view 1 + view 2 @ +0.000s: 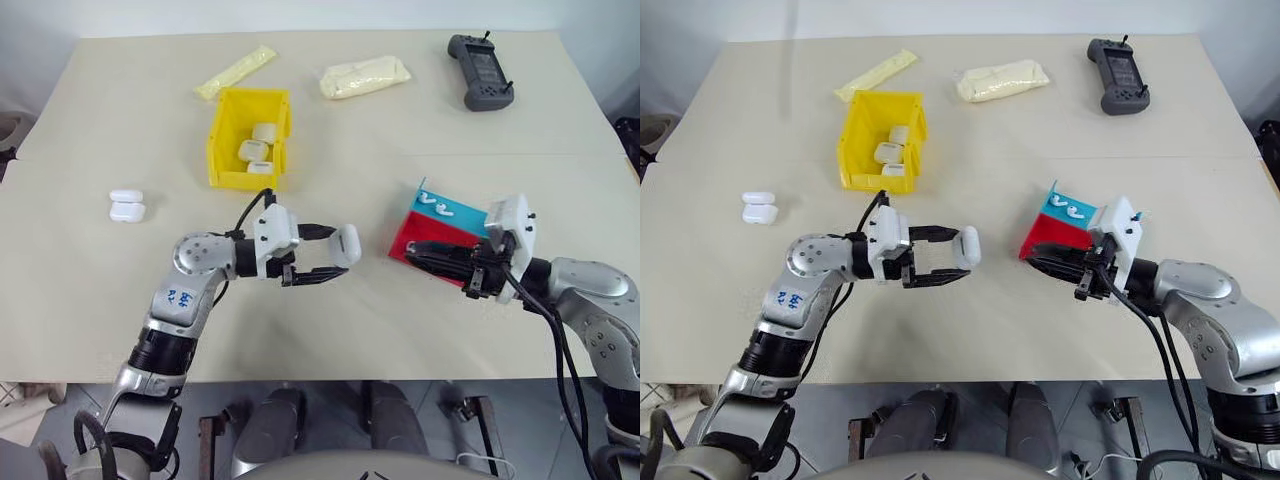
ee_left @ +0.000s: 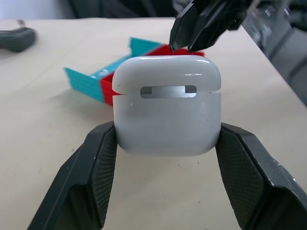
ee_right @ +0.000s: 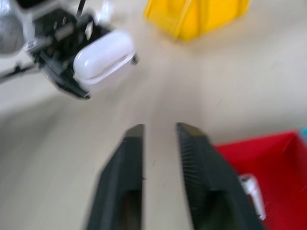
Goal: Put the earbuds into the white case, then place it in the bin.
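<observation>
My left gripper [image 1: 338, 252] is shut on the white case [image 2: 168, 115], gripping its two sides above the table with the lid closed. Off to the right my right gripper [image 3: 160, 128] is open with a narrow, empty gap between its fingers. It points toward the case from over the near edge of the red and teal tray [image 1: 420, 232]. Two tiny white earbuds [image 1: 437, 205] lie on the tray's teal part, and one earbud [image 3: 252, 189] shows on the red part beside my right fingers. The yellow bin [image 1: 222, 140] stands farther back on the left with several white cases inside.
One more white case lies open on the table at the left. At the back are a black handheld controller [image 1: 480, 72] and two pale plastic bags [image 1: 365, 76] [image 1: 235, 72]. Bare tabletop lies between the bin and my grippers.
</observation>
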Motion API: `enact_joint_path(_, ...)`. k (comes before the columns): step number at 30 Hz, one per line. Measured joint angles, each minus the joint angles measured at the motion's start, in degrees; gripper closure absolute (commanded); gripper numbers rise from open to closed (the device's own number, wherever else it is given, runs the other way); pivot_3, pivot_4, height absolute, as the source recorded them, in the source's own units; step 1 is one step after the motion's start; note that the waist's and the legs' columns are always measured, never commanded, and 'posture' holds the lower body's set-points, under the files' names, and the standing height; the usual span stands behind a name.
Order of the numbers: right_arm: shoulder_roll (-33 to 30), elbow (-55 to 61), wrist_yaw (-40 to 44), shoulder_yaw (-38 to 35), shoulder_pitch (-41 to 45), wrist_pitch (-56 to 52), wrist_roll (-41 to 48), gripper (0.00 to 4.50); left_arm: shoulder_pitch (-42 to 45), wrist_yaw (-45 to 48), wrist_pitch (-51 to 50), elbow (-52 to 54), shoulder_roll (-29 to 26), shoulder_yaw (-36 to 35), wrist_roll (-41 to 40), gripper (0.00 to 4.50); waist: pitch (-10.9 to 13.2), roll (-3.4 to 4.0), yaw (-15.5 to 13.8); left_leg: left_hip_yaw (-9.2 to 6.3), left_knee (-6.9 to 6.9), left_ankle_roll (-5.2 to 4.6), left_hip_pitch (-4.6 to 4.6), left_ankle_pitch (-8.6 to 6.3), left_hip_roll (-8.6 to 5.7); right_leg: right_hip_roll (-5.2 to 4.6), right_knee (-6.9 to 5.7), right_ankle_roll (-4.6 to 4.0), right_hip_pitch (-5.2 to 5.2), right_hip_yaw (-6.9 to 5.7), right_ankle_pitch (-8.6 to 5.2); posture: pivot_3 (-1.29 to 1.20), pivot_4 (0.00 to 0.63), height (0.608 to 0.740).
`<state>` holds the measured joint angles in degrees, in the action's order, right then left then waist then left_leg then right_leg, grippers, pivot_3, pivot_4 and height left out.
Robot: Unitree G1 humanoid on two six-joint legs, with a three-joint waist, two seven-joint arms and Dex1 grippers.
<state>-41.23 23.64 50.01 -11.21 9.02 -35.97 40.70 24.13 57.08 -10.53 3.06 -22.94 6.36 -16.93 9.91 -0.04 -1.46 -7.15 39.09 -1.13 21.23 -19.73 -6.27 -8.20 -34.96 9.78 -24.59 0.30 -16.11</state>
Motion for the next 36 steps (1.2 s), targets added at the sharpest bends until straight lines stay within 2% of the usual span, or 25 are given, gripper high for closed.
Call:
enact_joint_path(7, 2.8, 0.7, -0.6, -2.4, -2.5, 6.9, -0.6, 0.26, -5.4, -11.0, -4.0, 3.8, 1.8, -11.2, -5.9, 1.76, 0.0, 0.00, 0.0, -0.01, 0.00, 0.00, -0.03, 0.00, -0.01, 0.00, -0.01, 0.00, 0.02, 0.01, 0.00, 0.00, 0.150, 0.740)
enact_joint_path(8, 3.1, 0.7, -0.7, -2.5, -2.6, 7.5, -0.7, 0.03, -5.6, -12.8, -4.5, 3.8, 2.2, -12.6, -6.3, 1.76, 0.0, 0.00, 0.0, -0.01, 0.00, 0.00, -0.03, 0.00, -0.01, 0.00, -0.01, 0.00, 0.02, 0.01, 0.00, 0.00, 0.150, 0.740)
enact_joint_path(15, 4.0, 0.8, -1.2, -3.0, -5.0, 12.4, -2.4, 0.03, -4.9, -25.4, -6.4, 3.9, 4.7, -20.3, -8.1, 1.76, 0.0, 0.00, -0.1, -0.01, 0.01, 0.00, -0.03, 0.00, -0.03, 0.00, -0.04, 0.00, 0.03, 0.00, 0.00, 0.00, 0.150, 0.740)
enact_joint_path(22, 5.2, 1.2, -1.3, -2.7, -5.5, 13.7, -2.4, 0.03, -4.6, -21.2, -8.2, 7.2, 5.5, -20.6, -16.5, 1.76, 0.0, 0.00, 0.0, -0.01, 0.00, 0.01, -0.04, 0.00, 0.02, 0.03, -0.03, 0.00, 0.03, 0.00, 0.00, 0.00, 0.150, 0.740)
enact_joint_path(25, 5.2, 1.2, -0.9, -2.7, -5.7, 14.1, -2.5, 0.03, -4.2, -20.6, -8.5, 7.1, 5.0, -20.5, -17.2, 1.76, 0.0, 0.00, 0.0, -0.01, 0.00, 0.01, -0.04, 0.00, 0.02, 0.04, -0.02, 0.00, 0.03, 0.01, 0.00, 0.00, 0.150, 0.740)
enact_joint_path(30, 5.2, 1.1, -0.9, -2.7, -5.9, 14.8, -3.2, 0.03, 2.0, -23.7, -8.5, 2.0, 4.5, -19.6, -14.9, 1.76, 0.0, 0.00, -0.3, -0.01, 0.04, 0.02, -0.05, 0.01, -0.04, 0.02, 0.00, -0.01, 0.06, 0.01, 0.00, 0.00, 0.150, 0.740)
enact_joint_path(36, 5.1, 1.0, -1.5, -2.7, -5.6, 14.8, -4.2, 0.03, 14.2, -33.8, -6.3, -13.5, 4.7, -17.1, -4.8, 1.76, 0.0, -0.03, -0.2, -0.01, 0.01, 0.02, -0.03, 0.01, -0.03, 0.05, -0.05, 0.00, 0.04, -0.01, 0.01, 0.00, 0.150, 0.740)
